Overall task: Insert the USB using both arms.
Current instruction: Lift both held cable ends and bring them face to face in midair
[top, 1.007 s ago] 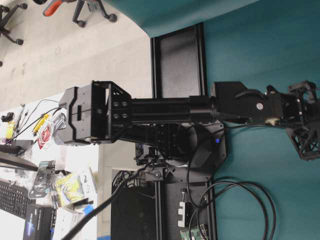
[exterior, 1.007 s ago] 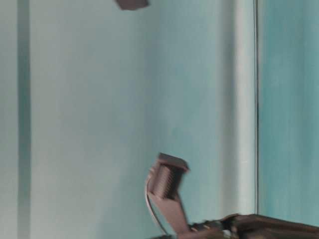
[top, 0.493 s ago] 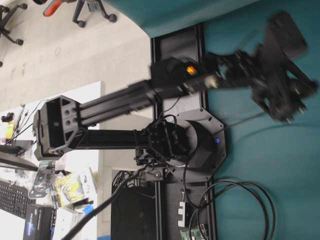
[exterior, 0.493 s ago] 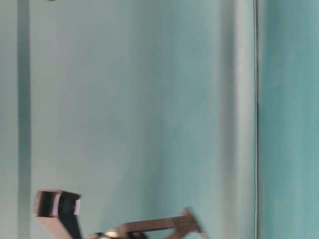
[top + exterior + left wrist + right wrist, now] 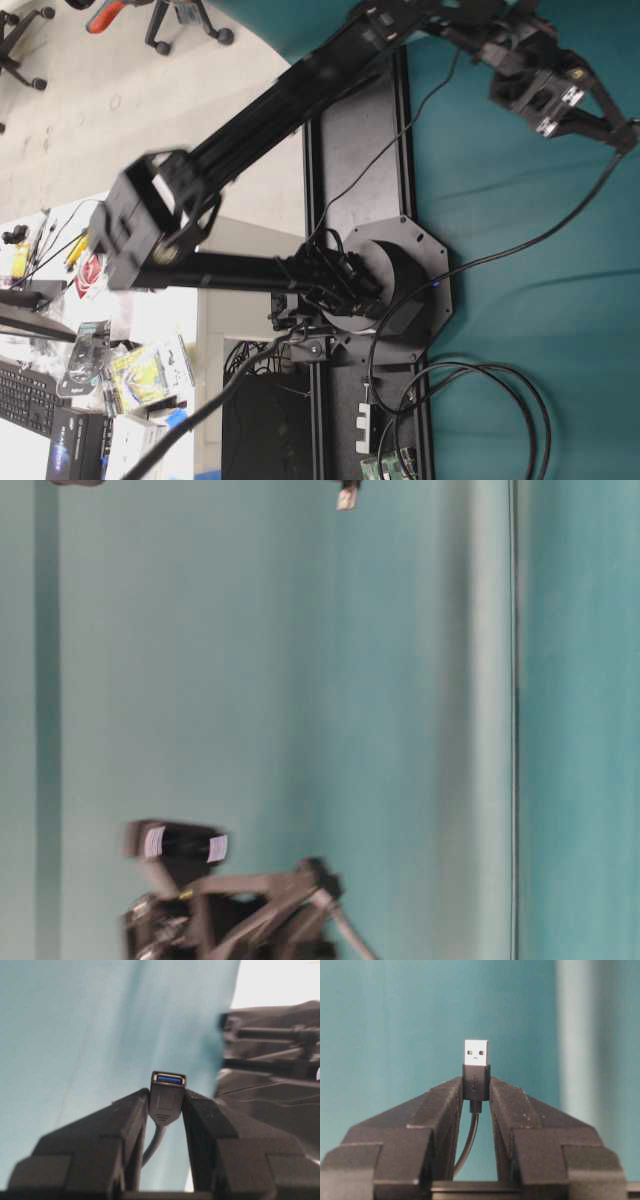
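USB plug (image 5: 476, 1053), one of them, silver male end, sits pinched in the right claw (image 5: 476, 1087) by its black moulded body, metal tip poking out past the fingers (image 5: 442, 1110), cable hanging down between them. USB socket (image 5: 168, 1079), also one, blue-lined female end, is clamped the same way in the left claw (image 5: 166, 1105), mouth facing forward and clear of the pads. Both claws partly closed, firm on the housings. Two arms at work; only one arm (image 5: 270, 95) shows in the overhead view, reaching from its base (image 5: 385, 285) toward the far edge of the teal table (image 5: 520, 300). Plug also visible at the top of the table-level view (image 5: 348, 496), well apart from the other claw low down. Judgement: both parts light and rigid, slightly slick plastic; cables soft, may tug. Grip on the moulded bodies is right, never on the metal or cord. Misalignment could bend the tongue.
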You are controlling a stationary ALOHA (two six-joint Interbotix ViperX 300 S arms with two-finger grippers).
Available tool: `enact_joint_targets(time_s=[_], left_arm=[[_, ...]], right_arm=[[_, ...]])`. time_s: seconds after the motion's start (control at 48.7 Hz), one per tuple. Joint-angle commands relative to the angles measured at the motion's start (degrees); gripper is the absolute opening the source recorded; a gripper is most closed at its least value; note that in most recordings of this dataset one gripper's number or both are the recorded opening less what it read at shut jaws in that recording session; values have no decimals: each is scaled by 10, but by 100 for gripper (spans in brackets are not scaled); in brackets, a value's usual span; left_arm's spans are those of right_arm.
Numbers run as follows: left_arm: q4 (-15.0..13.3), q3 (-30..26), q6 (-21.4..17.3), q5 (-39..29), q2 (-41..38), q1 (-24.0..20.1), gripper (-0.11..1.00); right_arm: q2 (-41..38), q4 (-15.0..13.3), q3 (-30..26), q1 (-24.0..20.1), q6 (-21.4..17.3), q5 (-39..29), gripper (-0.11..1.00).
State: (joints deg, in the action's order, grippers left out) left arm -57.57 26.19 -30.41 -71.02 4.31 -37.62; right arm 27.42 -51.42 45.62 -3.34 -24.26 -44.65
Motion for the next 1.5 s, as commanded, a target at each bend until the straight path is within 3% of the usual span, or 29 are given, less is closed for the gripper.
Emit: enact_joint_targets(time_s=[0.0,0.103,0.206,0.329,0.39,0.534,0.843,1.007,1.192,1.315,1.48], left_arm=[[-41,3,-32,-5,-21,-7,30],[-70,12,-61,-17,-38,-18,30],[-96,18,-85,-33,-45,-31,30],[-136,22,-113,-57,-60,-48,30],[-160,19,-131,-83,-76,-50,30],[-185,10,-144,-125,-112,-49,30],[-192,-52,-148,-147,-171,-11,30],[-223,-76,-147,-167,-199,9,30],[-257,-86,-145,-178,-215,30,30],[-258,-91,-142,-177,-224,37,30],[-258,-107,-142,-163,-244,46,30]], right_arm=[[2,-62,2,-9,-5,-6,20],[-21,-156,11,-13,-24,-31,20],[-54,-229,9,-14,-47,-44,20],[-94,-282,9,-20,-73,-45,20],[-110,-290,9,-25,-84,-47,20],[-120,-293,4,-55,-91,-73,20],[-135,-336,-20,-113,-75,-120,20],[-164,-344,-35,-135,-49,-163,20],[-191,-346,-35,-152,-54,-172,20],[-202,-367,-35,-161,-71,-173,20],[-214,-420,-41,-162,-138,-174,20]])
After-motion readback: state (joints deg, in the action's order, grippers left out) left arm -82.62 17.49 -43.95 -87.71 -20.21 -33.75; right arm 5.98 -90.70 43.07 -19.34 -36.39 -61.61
